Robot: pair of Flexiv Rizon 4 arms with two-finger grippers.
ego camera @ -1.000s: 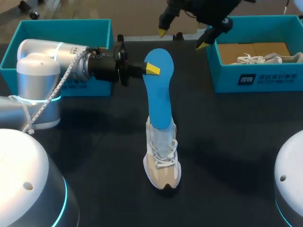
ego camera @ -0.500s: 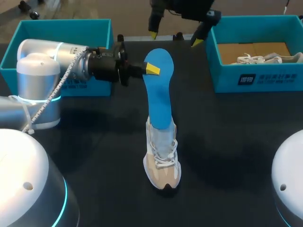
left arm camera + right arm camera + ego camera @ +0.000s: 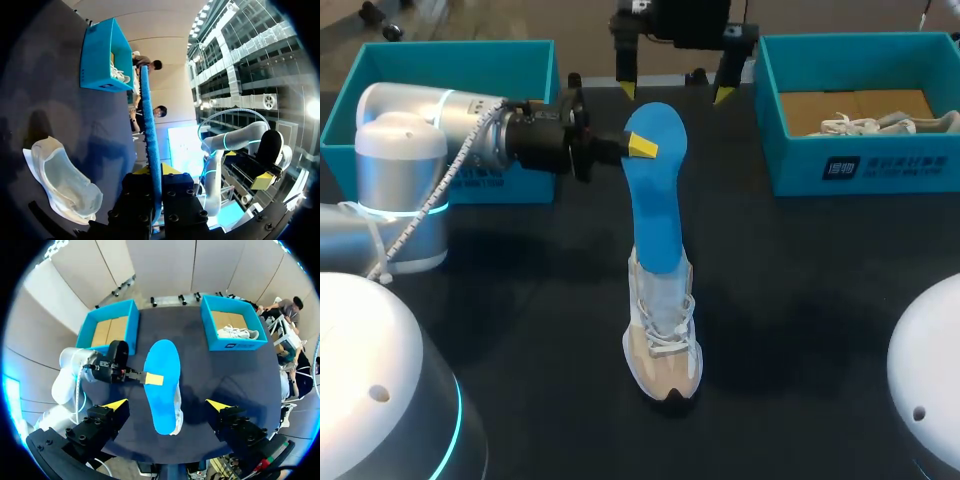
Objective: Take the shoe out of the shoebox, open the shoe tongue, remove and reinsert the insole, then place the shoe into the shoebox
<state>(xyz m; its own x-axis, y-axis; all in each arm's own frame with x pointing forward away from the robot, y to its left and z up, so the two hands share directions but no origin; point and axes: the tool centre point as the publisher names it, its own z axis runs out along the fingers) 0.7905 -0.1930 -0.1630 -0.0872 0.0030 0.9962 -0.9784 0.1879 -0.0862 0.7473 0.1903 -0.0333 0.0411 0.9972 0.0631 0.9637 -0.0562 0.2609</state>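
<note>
Here, blue insole (image 3: 652, 200) pinched at its far end by left gripper (image 3: 640, 146), near end in the air above beige sneaker (image 3: 662, 345) at centre of table (image 3: 820, 300), right gripper (image 3: 675, 92) spread wide just beyond it.

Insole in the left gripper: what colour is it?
The insole is blue; right wrist view shows it best.

SURFACE: tabletop (image 3: 820, 300) black, matte, uniform | EDGE: far edge straight, near the head view's upper border | LIGHT: diffuse — soft, darker shadow patches lie on the surface | CONDITION: flat, even
</note>
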